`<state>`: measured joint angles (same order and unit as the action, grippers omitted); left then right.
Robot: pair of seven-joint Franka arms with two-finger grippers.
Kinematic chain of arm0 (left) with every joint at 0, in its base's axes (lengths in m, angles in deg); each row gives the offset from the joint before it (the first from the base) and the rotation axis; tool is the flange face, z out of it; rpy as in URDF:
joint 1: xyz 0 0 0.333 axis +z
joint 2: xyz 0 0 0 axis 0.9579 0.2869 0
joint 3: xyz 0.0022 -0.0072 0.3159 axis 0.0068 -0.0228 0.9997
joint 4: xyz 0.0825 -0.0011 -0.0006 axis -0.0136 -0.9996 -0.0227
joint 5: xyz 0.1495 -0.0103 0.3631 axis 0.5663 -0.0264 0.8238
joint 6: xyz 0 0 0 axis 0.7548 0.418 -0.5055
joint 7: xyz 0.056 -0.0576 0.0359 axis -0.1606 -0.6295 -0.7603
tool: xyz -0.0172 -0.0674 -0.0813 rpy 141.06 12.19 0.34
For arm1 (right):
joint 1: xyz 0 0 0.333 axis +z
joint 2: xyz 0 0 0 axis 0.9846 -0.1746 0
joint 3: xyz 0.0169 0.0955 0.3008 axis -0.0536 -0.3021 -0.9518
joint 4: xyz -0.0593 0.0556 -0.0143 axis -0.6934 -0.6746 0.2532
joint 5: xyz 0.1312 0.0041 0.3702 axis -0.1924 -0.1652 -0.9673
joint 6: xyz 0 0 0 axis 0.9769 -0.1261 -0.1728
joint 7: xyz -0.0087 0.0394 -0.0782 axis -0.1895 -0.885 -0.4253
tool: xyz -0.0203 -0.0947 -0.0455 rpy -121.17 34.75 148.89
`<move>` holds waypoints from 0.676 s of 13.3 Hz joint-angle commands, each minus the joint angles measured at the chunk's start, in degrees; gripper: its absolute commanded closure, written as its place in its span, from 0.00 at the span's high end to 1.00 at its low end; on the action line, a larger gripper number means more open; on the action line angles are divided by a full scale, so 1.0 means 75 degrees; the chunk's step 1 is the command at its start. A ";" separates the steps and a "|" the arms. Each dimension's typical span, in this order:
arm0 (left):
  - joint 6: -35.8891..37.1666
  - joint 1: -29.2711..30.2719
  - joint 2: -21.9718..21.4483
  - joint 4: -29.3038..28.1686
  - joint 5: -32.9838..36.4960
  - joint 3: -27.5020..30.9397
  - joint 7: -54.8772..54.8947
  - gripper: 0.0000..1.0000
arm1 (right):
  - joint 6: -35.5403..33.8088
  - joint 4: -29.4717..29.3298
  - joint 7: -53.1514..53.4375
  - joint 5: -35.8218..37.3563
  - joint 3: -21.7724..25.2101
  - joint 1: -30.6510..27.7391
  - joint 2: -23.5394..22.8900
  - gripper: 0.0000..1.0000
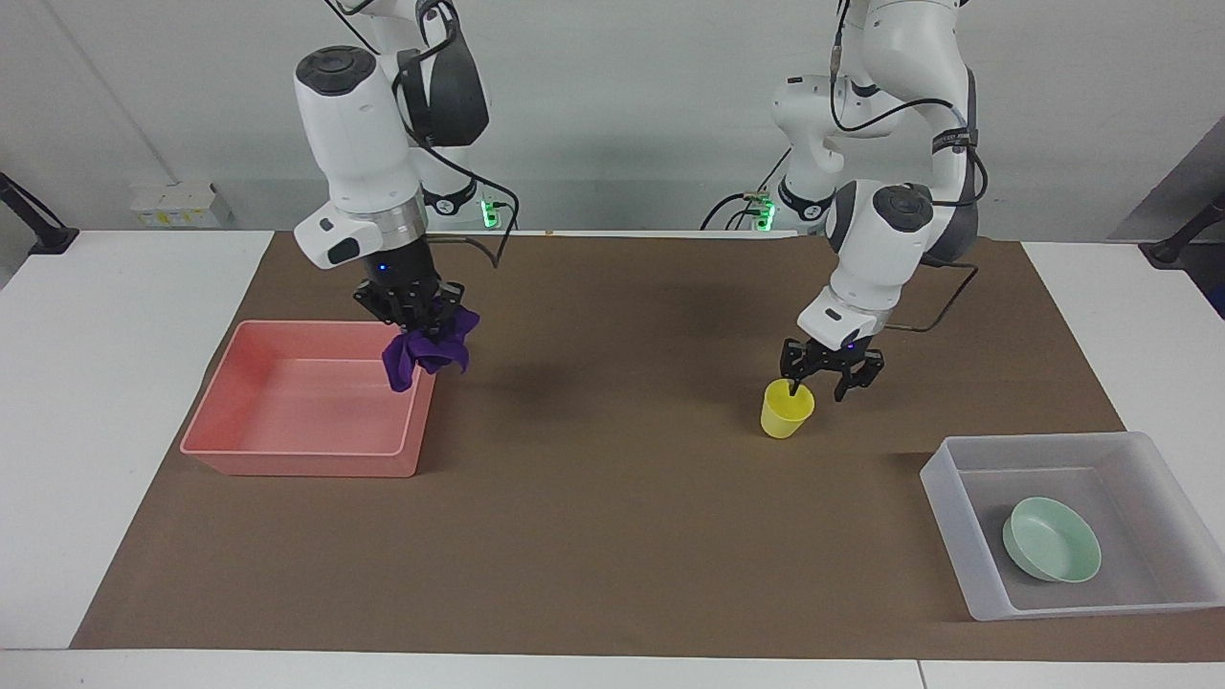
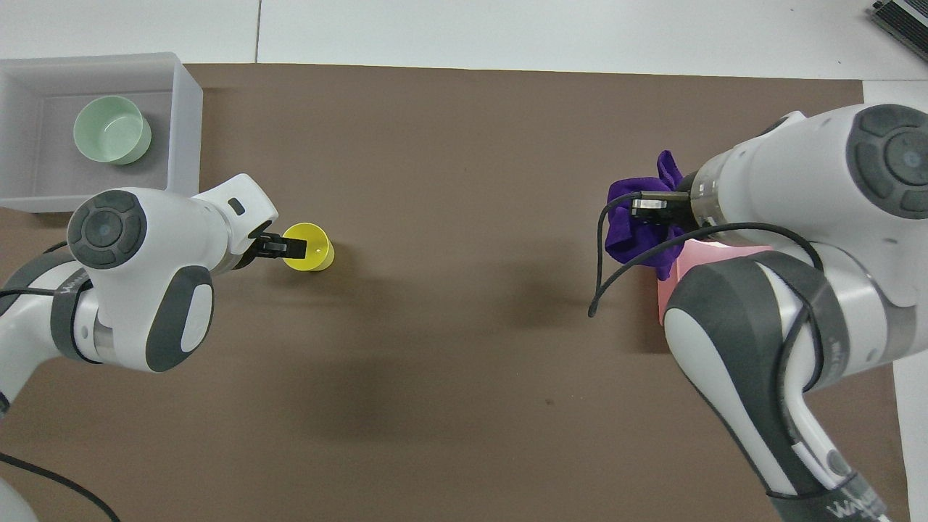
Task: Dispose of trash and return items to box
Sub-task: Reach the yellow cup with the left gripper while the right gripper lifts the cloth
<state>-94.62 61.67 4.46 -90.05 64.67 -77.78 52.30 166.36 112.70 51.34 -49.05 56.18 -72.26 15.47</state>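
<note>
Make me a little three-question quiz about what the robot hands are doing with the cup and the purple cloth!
1. True or false: the small yellow plastic cup is inside the translucent whitish plastic bin.
2. Which hand holds the wrinkled deep-purple cloth rag?
3. The shallow mint-green round bowl lies in: A) the pink rectangular bin, B) the whitish bin, C) on the brown mat.

Key: 1. False; it stands on the mat, left hand at its rim. 2. Right hand. 3. B.

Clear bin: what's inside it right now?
Only the green bowl sits inside the clear bin, upright, toward its end nearer the right arm. The bin's interior shows almost fully in both views. The yellow cup is on the mat outside it.
</note>
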 commanded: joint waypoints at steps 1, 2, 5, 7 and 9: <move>-0.0637 -0.0262 0.0102 -0.0379 0.0083 0.0111 -0.0460 0.34 | 0.0029 0.0181 -0.1115 0.0041 -0.0089 -0.0741 0.0097 0.00; -0.0580 -0.0239 0.0103 -0.0356 0.0072 0.0111 -0.0520 0.00 | 0.0065 0.0263 -0.1432 0.0041 -0.0089 -0.0999 0.0109 0.00; -0.0521 -0.0180 0.0103 -0.0309 0.0083 0.0123 -0.0474 0.00 | 0.0205 0.0520 -0.2487 0.0041 -0.0089 -0.1714 0.0156 0.00; -0.0497 -0.0157 0.0010 -0.0251 0.0083 0.0123 -0.0474 0.00 | 0.0358 0.0649 -0.3132 0.0041 -0.0089 -0.2078 0.0156 0.00; -0.0276 -0.0052 -0.0050 -0.0041 0.0072 0.0135 -0.0462 0.00 | 0.0533 0.0906 -0.3403 0.0041 -0.0089 -0.2255 0.0156 0.00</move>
<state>-97.70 60.94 5.20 -91.25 64.64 -77.28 49.65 167.81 116.28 28.22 -49.05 56.29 -87.75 15.46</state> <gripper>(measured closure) 0.965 0.837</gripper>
